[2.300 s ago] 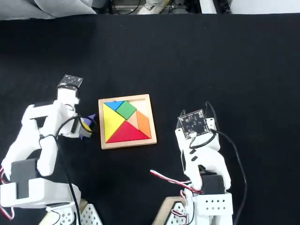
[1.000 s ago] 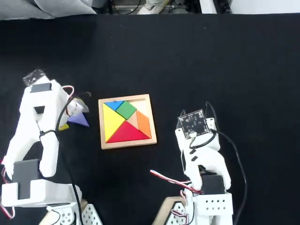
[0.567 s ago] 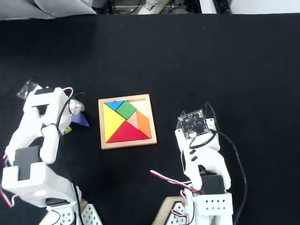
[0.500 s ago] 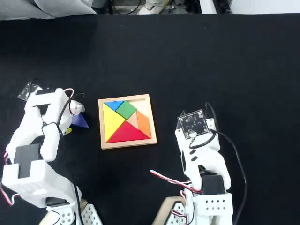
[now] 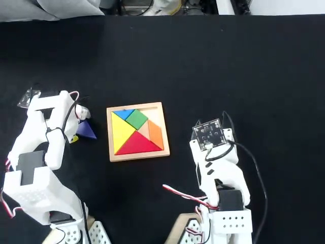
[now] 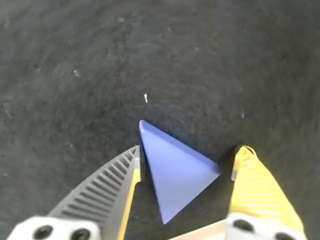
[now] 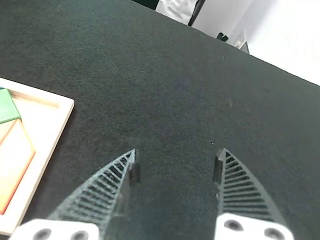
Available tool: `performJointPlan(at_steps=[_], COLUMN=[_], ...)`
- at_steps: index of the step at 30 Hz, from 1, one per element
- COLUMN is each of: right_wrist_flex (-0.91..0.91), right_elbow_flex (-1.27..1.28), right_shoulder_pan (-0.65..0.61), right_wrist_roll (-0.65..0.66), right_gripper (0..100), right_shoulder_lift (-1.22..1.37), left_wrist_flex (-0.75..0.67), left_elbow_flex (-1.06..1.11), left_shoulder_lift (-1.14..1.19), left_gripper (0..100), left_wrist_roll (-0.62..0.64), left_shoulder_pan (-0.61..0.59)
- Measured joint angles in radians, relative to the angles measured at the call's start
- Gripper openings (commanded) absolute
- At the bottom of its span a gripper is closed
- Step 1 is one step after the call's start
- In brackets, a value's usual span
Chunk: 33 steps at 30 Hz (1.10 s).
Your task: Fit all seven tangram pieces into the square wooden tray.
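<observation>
High view. On the black desk (image 5: 228, 66), a square wooden tray (image 5: 139, 155) near the middle, between the two white arms. Packed inside it: a blue triangle (image 5: 124, 113), green square (image 5: 137, 119), yellow triangle (image 5: 120, 131), red triangle (image 5: 138, 144), orange piece (image 5: 156, 133) and pale triangle (image 5: 144, 131). Outside the tray, flat on the desk just to one side of it, a purple triangle (image 5: 87, 131), right at the tip of the left arm (image 5: 43, 132). On the tray's other side, the right arm (image 5: 218, 168), apart from the tray and touching nothing.

Left wrist view. Left jaws spread open, low over the desk and straddling the purple triangle (image 6: 177, 170). Grey ribbed finger (image 6: 117, 175) just beside one edge of the triangle, yellow finger (image 6: 252, 182) close to the opposite corner. Cannot tell whether either one actually touches the wood. Triangle flat on the cloth, not lifted or clamped.

Right wrist view. Right jaws wide open with nothing between them, hanging over bare black desk. Both fingers (image 7: 102, 187) clear and ribbed. Off to one side, one corner of the tray (image 7: 47, 135), with part of the green square (image 7: 6, 111) and the orange piece (image 7: 12, 160) seated inside its rim.
</observation>
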Motion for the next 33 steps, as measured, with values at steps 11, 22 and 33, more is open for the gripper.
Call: performJointPlan(at_steps=[11, 22, 33], right_wrist_flex=[0.000, 0.000, 0.000], right_elbow_flex=[0.000, 0.000, 0.000], right_shoulder_pan=[0.000, 0.000, 0.000], right_wrist_roll=[0.000, 0.000, 0.000], right_gripper=[24.3, 24.3, 24.3], right_shoulder_lift=[0.000, 0.000, 0.000], left_wrist_flex=[0.029, 0.152, 0.184], left_elbow_flex=[-0.054, -0.265, -0.290], left_shoulder_lift=[0.068, 0.196, 0.212], left_gripper=[29, 14, 22], left_wrist_roll=[0.037, 0.040, -0.064], left_shoulder_pan=[0.002, 0.006, 0.031])
